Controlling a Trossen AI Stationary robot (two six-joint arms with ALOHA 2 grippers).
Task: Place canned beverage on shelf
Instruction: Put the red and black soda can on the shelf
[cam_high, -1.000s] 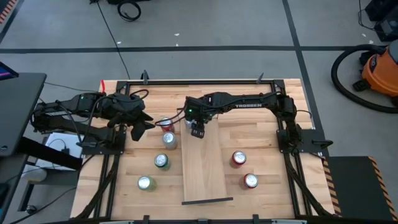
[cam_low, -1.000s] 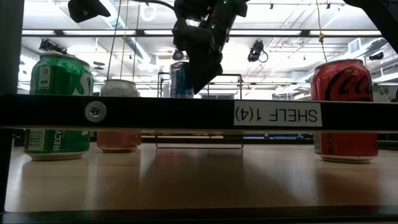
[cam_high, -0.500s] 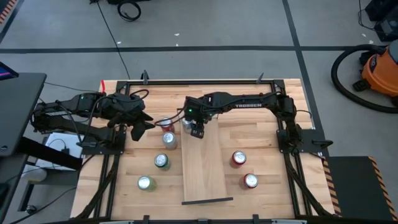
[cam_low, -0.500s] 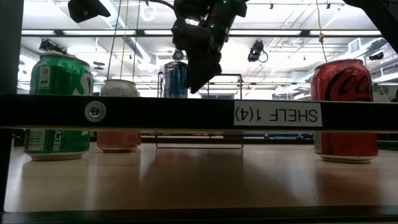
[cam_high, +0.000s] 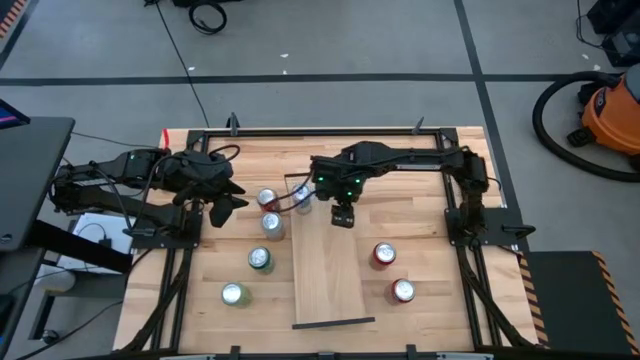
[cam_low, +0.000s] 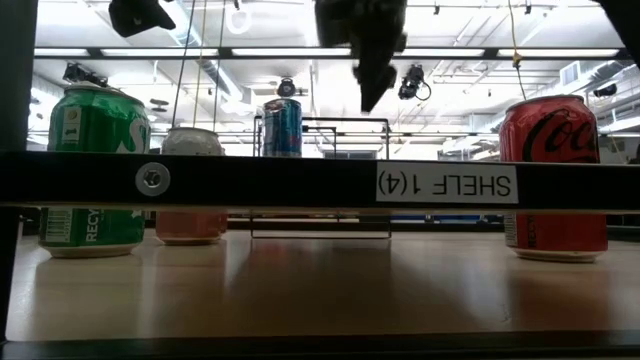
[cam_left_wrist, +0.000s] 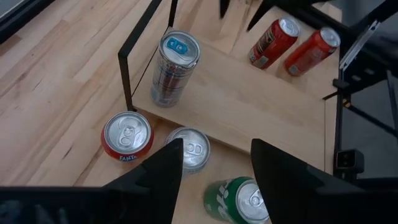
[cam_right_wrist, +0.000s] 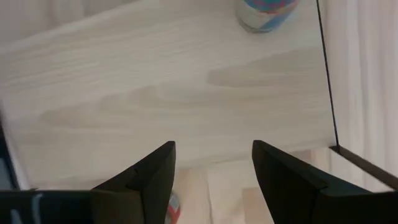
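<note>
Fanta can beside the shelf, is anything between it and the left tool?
Nothing visible. The left tool hovers open beside the Fanta can, only bare tabletop between them. The blue can stands beyond it on the shelf.

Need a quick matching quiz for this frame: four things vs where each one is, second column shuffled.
Things:
1. blue can
2. Fanta can
3. two red cans
4. right gripper

Places:
A. on the tabletop, right of the shelf
B. in the air over the shelf, clear of every can
C. upright on the shelf, by one end rail
D. on the tabletop, left of the shelf

Pairs: 1-C, 2-D, 3-A, 4-B
</note>
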